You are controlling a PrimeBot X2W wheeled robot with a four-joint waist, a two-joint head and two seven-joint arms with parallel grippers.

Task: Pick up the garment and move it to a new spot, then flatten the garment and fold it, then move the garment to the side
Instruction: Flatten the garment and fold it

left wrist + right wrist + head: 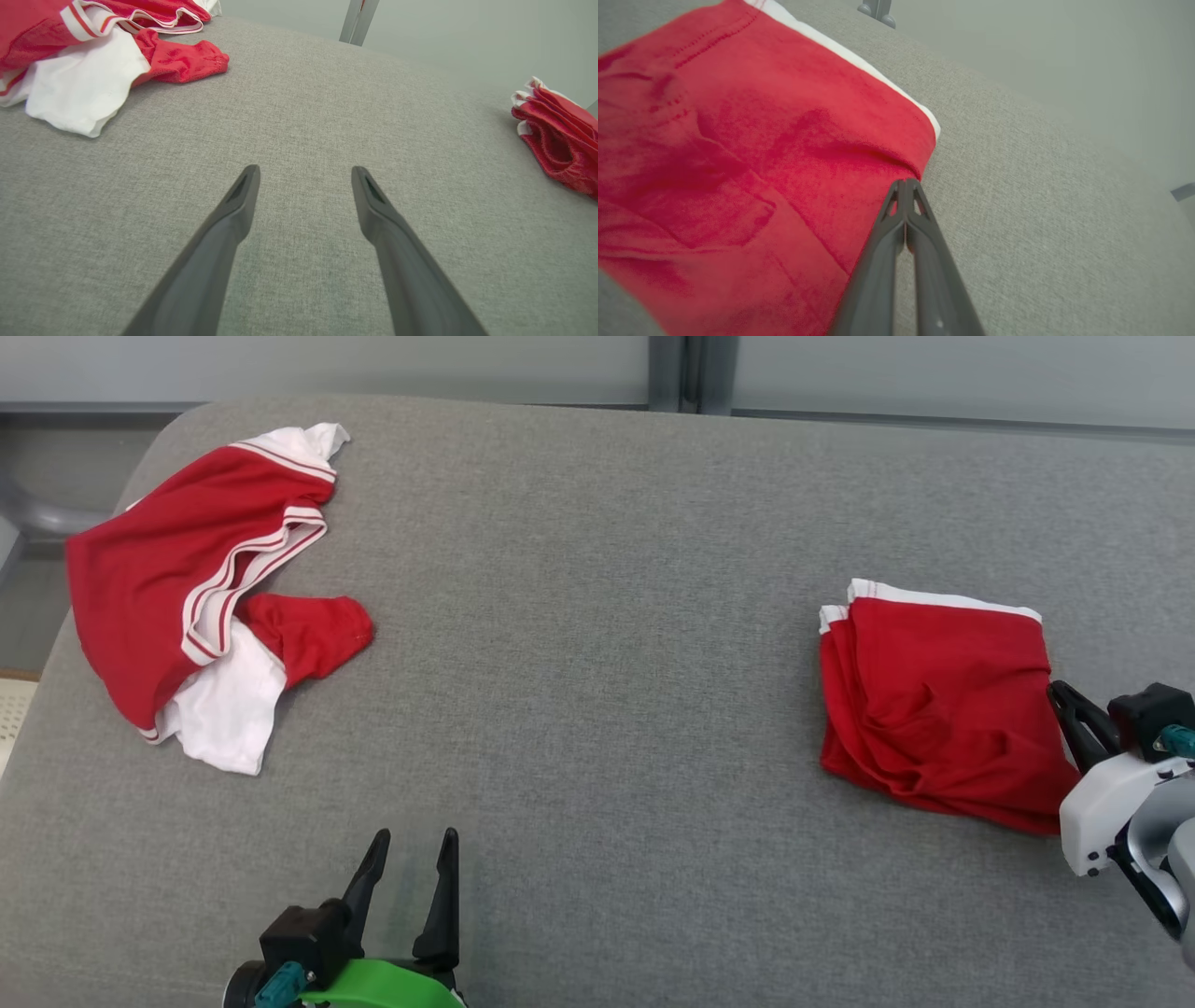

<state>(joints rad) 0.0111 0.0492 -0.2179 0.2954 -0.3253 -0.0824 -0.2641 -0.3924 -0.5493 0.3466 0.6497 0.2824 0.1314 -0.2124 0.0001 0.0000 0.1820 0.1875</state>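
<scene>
The left gripper (414,840) has two long black fingers (219,242) with pointy tips. Behind them are a black block (301,938), a small teal plug (280,987) and a bright green cover (383,985). The right gripper (1055,689) has a white shell (1106,812) and a teal plug (1178,740) too.

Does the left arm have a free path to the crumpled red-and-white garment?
Probably yes: the left gripper is open, and just grey cushion lies between it and the crumpled garment, though reach is unsure.

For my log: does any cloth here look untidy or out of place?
Yes. The red and white garment at far left lies crumpled, a red end sticking out; the folded garment at right looks tidy, only wrinkled.
</scene>
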